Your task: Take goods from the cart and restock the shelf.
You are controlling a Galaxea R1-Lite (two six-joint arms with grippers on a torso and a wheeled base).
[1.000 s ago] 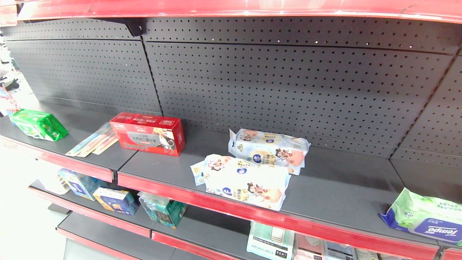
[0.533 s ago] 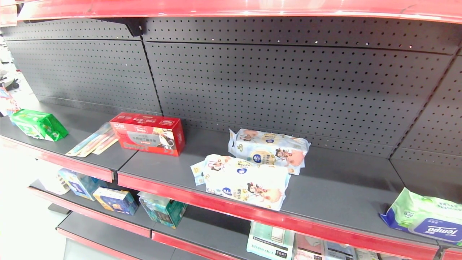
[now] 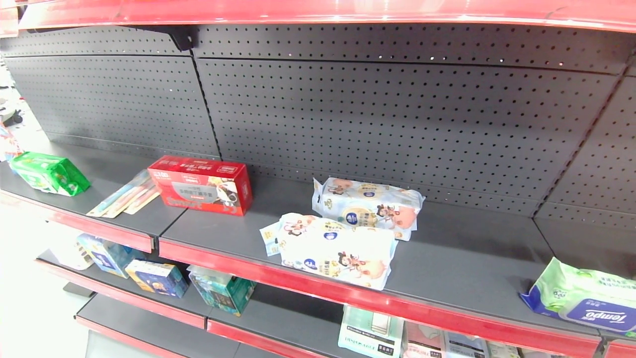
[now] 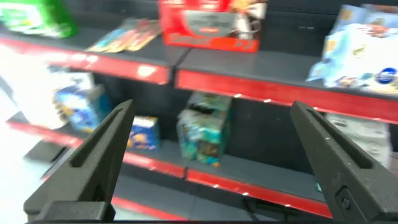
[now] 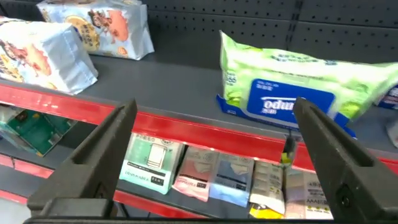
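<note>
The dark shelf (image 3: 472,258) with a red front lip carries a red box (image 3: 201,185), two white cartoon-print tissue packs (image 3: 338,248) (image 3: 367,208) and a green wipes pack (image 3: 581,293) at the far right. My left gripper (image 4: 211,109) is open and empty, hanging in front of the shelf's red lip (image 4: 249,87) below the red box (image 4: 208,25). Also open and empty, my right gripper (image 5: 214,106) faces the shelf edge between the tissue packs (image 5: 43,53) and the green wipes pack (image 5: 298,81).
A green pack (image 3: 48,173) and toothbrush packs (image 3: 126,195) lie on the left shelf section. Small boxes (image 3: 156,277) and flat packs (image 3: 370,333) stand on the lower shelf. Bare shelf space lies between the tissue packs and the wipes.
The whole head view has shifted slightly, so the camera moved. The goods on the shelf have kept their places.
</note>
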